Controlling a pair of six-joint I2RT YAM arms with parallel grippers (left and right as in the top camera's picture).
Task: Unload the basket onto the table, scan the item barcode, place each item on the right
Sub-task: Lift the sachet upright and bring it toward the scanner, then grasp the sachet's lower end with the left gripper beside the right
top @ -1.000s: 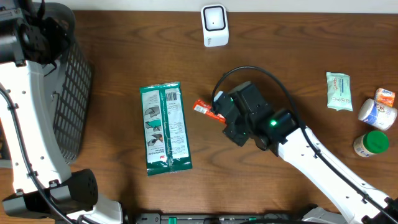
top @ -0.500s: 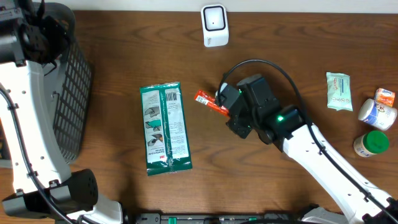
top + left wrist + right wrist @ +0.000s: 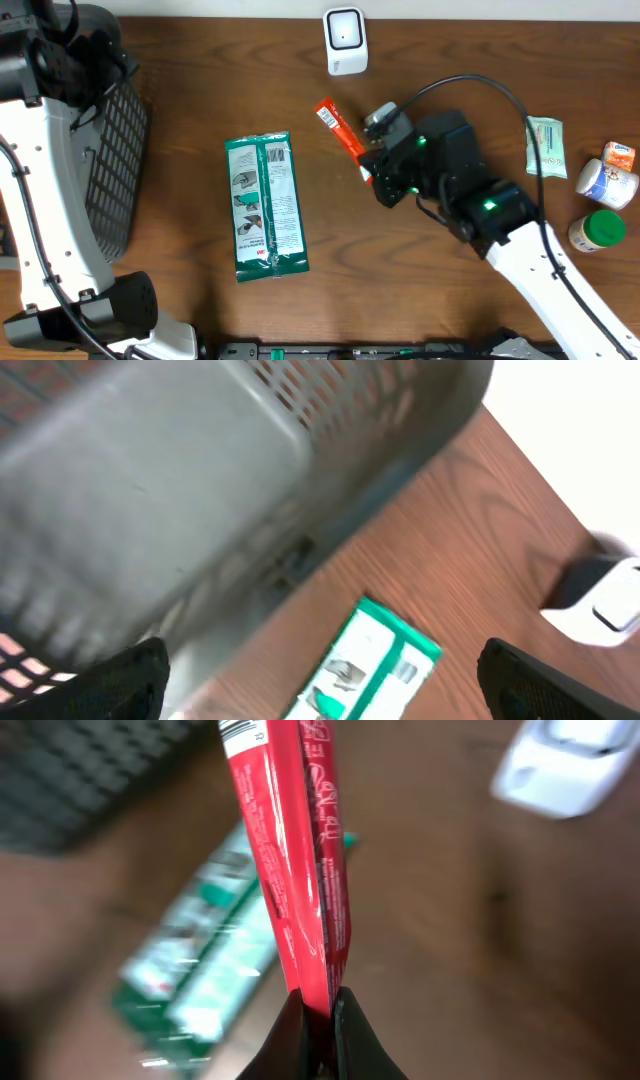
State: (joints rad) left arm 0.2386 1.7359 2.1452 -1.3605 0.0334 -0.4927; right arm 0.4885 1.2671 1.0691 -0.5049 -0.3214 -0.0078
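The narrow red foil sachet is just above the centre of the overhead frame. Its lower end is pinched in the right end effector, whose jaws are pressed together on it. In the right wrist view a barcode is printed near the sachet's far end. The small white scanner box stands near the top edge of the frame, apart from the sachet. A flat green plastic pack lies on the brown wooden surface to the left of centre. The dark mesh basket is at the left edge. The left end effector is spread wide and holds nothing, beside that basket.
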